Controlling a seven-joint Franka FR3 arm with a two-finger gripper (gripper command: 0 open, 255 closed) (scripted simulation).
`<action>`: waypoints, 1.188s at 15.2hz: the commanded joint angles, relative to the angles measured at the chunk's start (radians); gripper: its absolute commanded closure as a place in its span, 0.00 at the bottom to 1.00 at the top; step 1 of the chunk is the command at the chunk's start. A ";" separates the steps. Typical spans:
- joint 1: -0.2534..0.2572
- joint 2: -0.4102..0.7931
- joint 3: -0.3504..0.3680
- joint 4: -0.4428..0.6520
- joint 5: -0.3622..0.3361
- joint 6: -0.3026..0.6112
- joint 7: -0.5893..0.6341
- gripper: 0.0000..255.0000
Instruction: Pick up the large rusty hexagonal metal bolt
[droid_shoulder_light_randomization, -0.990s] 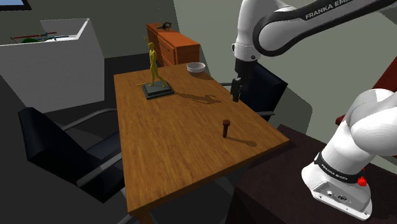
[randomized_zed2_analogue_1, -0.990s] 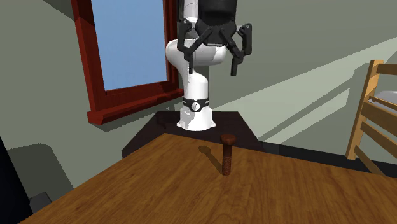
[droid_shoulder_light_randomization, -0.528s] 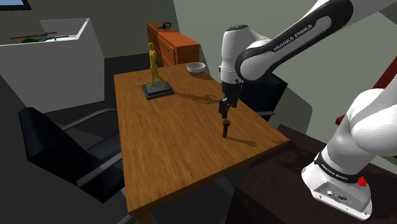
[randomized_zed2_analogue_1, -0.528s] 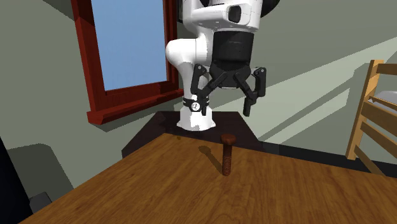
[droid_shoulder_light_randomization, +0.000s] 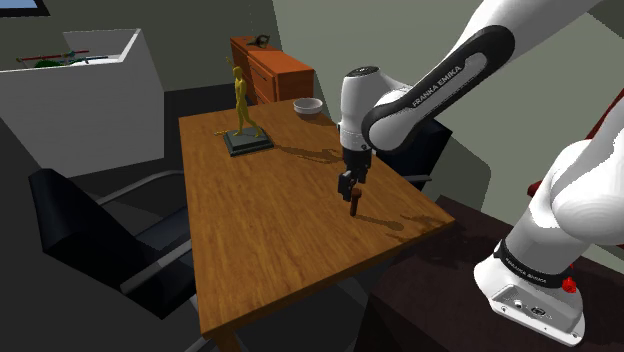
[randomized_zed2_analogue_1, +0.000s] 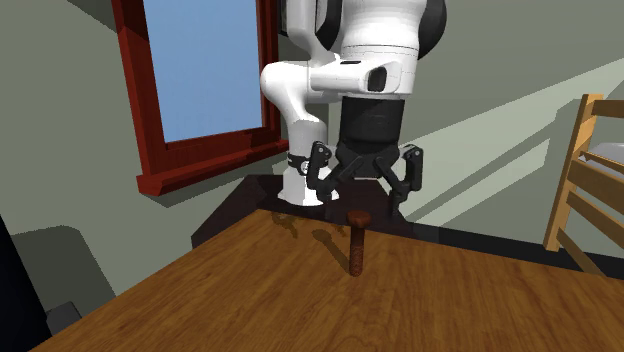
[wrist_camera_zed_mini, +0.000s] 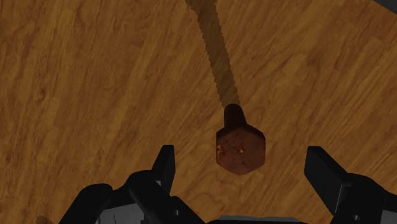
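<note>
The rusty brown bolt (randomized_zed2_analogue_1: 356, 243) stands upright on the wooden table (droid_shoulder_light_randomization: 270, 220), hexagonal head up, near the edge closest to the robot stand. In the shoulder view the bolt (droid_shoulder_light_randomization: 353, 206) is partly covered by the hand. My black gripper (randomized_zed2_analogue_1: 362, 198) hangs just above the bolt's head, open, its fingers (randomized_zed2_analogue_1: 318, 178) spread to either side. In the wrist view the hex head (wrist_camera_zed_mini: 240, 148) lies between the two fingers (wrist_camera_zed_mini: 162, 167) of the gripper (wrist_camera_zed_mini: 240, 175), touching neither.
A gold figurine on a dark base (droid_shoulder_light_randomization: 243, 118) and a white bowl (droid_shoulder_light_randomization: 308, 106) stand at the table's far end. A black office chair (droid_shoulder_light_randomization: 110, 235) sits at the shoulder view's left, another black chair (droid_shoulder_light_randomization: 415, 140) beyond the arm. An orange dresser (droid_shoulder_light_randomization: 270, 68) stands behind.
The arm has come down and moved over the bolt. The open gripper went from high above the table to just above the bolt's head. The bolt has not moved.
</note>
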 joint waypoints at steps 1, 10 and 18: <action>-0.002 0.032 0.001 -0.007 -0.011 0.039 0.009 0.00; 0.000 0.032 0.002 -0.008 -0.011 0.040 0.013 1.00; 0.001 -0.029 0.000 0.009 0.009 -0.036 -0.008 1.00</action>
